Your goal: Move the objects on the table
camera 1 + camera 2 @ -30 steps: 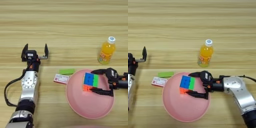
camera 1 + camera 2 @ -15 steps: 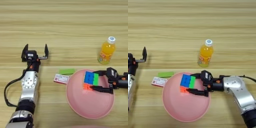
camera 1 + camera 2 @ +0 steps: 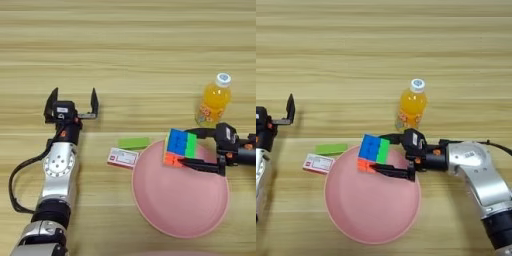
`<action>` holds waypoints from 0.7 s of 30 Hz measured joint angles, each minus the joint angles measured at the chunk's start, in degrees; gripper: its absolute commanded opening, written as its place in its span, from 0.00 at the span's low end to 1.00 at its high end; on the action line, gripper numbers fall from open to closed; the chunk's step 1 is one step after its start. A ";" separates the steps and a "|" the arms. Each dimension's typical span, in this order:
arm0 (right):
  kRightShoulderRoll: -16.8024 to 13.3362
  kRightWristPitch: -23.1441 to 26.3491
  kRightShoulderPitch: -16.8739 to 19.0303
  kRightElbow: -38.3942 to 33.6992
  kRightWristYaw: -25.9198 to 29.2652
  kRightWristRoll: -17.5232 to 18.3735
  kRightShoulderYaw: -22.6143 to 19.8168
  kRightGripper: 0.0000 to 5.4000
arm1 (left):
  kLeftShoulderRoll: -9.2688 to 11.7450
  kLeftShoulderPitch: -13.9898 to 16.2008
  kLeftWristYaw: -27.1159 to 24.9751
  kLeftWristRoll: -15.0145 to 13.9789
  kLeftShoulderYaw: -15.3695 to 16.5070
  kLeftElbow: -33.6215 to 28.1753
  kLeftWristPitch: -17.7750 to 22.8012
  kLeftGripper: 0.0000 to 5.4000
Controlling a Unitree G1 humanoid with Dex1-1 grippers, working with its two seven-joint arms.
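Wooden table (image 3: 130, 50), right gripper (image 3: 387, 154) jaws gripping puzzle cube (image 3: 371, 153) over pink plate (image 3: 371, 210), left gripper (image 3: 71, 104) jaws wide open, idle.

The light is soft and even over the bench (image 3: 125, 50). Shadows are faint and short. No strong glare; details look slightly blurred.

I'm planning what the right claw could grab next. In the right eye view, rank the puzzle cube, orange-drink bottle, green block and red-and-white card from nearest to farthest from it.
1. Puzzle cube: between the fingers of the right claw, over the pink plate's upper rim.
2. Orange-drink bottle: standing just beyond the claw.
3. Green block: left of the plate.
4. Red-and-white card: farthest left, by the plate's rim.
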 measured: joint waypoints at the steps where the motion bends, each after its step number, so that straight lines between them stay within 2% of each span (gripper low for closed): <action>1: 0.00 0.61 -0.43 -0.45 -0.02 0.30 -0.25 0.61 | 0.12 0.80 -2.77 -0.40 -1.54 -1.17 0.15 1.00; 3: -0.05 1.53 -1.46 -1.12 -0.10 0.95 -0.92 0.61 | 0.18 3.31 -9.16 -1.43 -5.24 -4.61 0.68 1.00; 5: -0.24 2.34 -2.11 -1.66 -0.02 1.16 -1.37 0.61 | 1.23 5.51 -14.99 -2.04 -8.42 -8.43 2.23 1.00; 8: -0.81 3.34 -3.44 -1.89 0.40 1.61 -1.58 0.61 | 2.95 6.95 -20.57 -2.97 -11.01 -12.34 4.89 1.00; 12: -1.44 3.83 -4.88 -1.87 1.39 1.81 -1.76 0.61 | 5.05 8.22 -25.09 -4.27 -12.49 -17.26 7.74 1.00; 15: -1.93 4.52 -6.36 -1.90 1.62 1.80 -1.73 0.61 | 7.65 10.24 -29.87 -5.88 -14.81 -24.61 11.14 1.00; 21: -2.14 4.87 -6.60 -2.50 2.51 1.80 -1.54 0.61 | 11.81 12.72 -34.84 -7.68 -16.35 -33.77 15.93 1.00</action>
